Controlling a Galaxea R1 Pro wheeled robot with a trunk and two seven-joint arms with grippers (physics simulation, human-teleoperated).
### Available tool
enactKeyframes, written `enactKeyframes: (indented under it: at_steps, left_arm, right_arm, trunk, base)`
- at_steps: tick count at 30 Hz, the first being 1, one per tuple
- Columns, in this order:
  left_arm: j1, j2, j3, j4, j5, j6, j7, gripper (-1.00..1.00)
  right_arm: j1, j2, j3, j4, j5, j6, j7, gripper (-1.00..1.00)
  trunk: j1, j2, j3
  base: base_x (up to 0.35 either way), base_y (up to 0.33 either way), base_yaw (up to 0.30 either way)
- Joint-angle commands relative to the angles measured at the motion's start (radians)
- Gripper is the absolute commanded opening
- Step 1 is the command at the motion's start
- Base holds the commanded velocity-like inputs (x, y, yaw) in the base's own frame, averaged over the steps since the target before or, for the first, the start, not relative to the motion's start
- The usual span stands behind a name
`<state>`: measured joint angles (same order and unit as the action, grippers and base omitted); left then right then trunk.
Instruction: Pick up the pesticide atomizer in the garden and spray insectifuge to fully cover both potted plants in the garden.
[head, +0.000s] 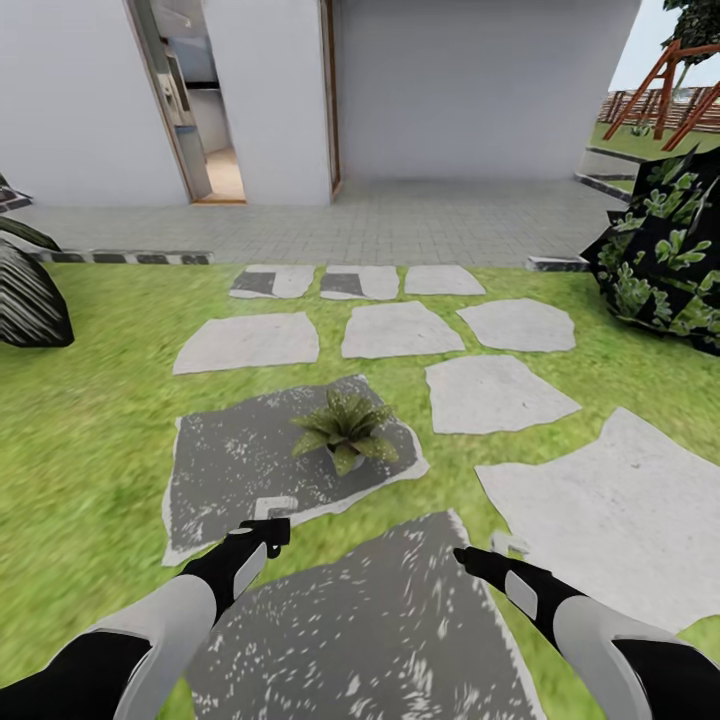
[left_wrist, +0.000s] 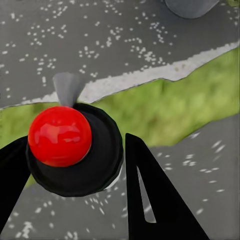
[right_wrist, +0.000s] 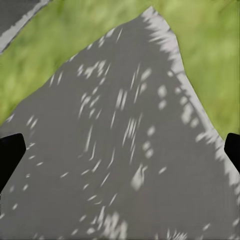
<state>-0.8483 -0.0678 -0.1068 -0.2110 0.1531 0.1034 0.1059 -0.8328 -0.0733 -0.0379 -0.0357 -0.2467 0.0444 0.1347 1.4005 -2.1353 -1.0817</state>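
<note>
The atomizer's (left_wrist: 75, 150) red top is glossy, smooth plastic over a matt black body. The stone slabs (head: 395, 330) look rough and matt, the nearer ones dark grey and white-speckled. The lawn (head: 90, 420) is coarse grass. The potted plant's (head: 345, 428) leaves are matt, its pot dull grey

No legible txt, labels, nos. or signs anywhere.
</note>
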Motion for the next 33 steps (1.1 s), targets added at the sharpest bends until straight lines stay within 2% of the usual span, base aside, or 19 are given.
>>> enactKeyframes:
  at_steps: [1,7,33]
  left_arm:
    - [0.000,0.000,-0.009,-0.002,0.010,0.005,0.006,-1.00]
    - [0.000,0.000,-0.009,-0.002,0.011,0.005,0.006,-1.00]
    - [0.000,0.000,-0.010,-0.002,0.010,0.005,0.006,-1.00]
  right_arm:
    - [0.000,0.000,-0.004,-0.001,-0.005,0.005,0.003,1.00]
    - [0.000,-0.012,-0.003,-0.001,-0.005,0.005,0.002,1.00]
    - [0.000,-0.016,-0.003,0.000,-0.005,0.005,0.000,1.00]
  trunk:
    - [0.004,-0.007,-0.002]
    - [0.004,-0.007,0.007]
    - [0.103,-0.189,-0.032]
  base:
    - [0.000,0.000,0.000]
    - [0.000,0.000,0.000]
    - [0.000,0.000,0.000]
